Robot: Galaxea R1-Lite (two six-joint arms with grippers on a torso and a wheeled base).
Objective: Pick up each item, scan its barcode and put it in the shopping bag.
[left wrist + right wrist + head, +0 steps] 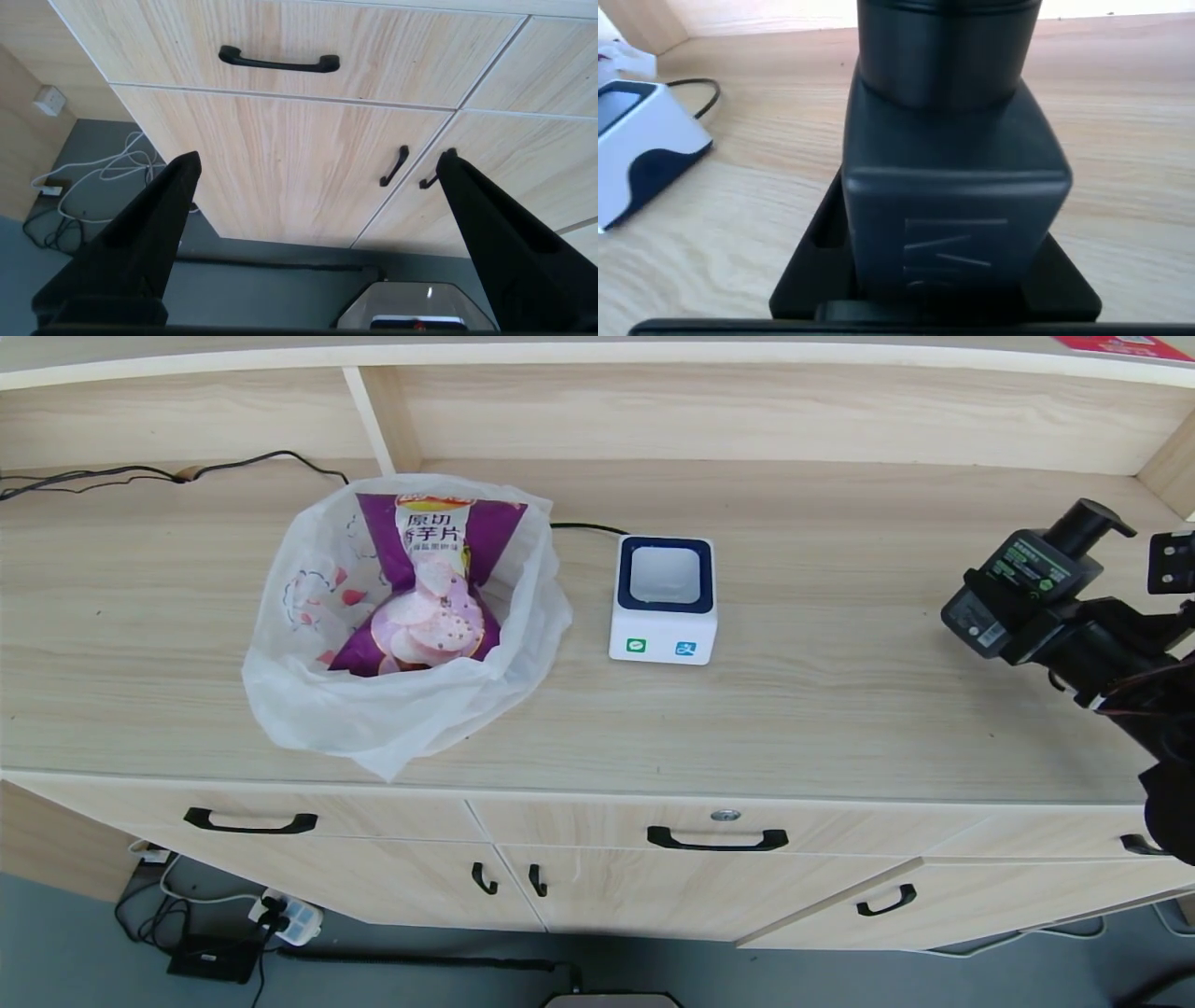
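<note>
My right gripper point(1060, 635) is shut on a black square bottle point(1016, 586) with a round cap, held tilted above the counter's right end. In the right wrist view the bottle point(952, 187) stands close before the camera, its base between the gripper's point(934, 303) black fingers. The white and blue barcode scanner point(664, 599) sits mid-counter, well left of the bottle, and its corner point(640, 140) shows in the right wrist view. A white shopping bag point(392, 714) stands open at the left with a purple chip packet point(425, 588) inside. My left gripper point(318, 252) hangs open below counter level, facing the drawer fronts.
A black cable point(168, 474) runs along the counter's back left, and the scanner's cord point(583, 527) lies behind the bag. A shelf divider point(378, 415) rises at the back. Drawers with black handles point(717, 841) lie under the counter point(840, 709). Bare wood lies between scanner and bottle.
</note>
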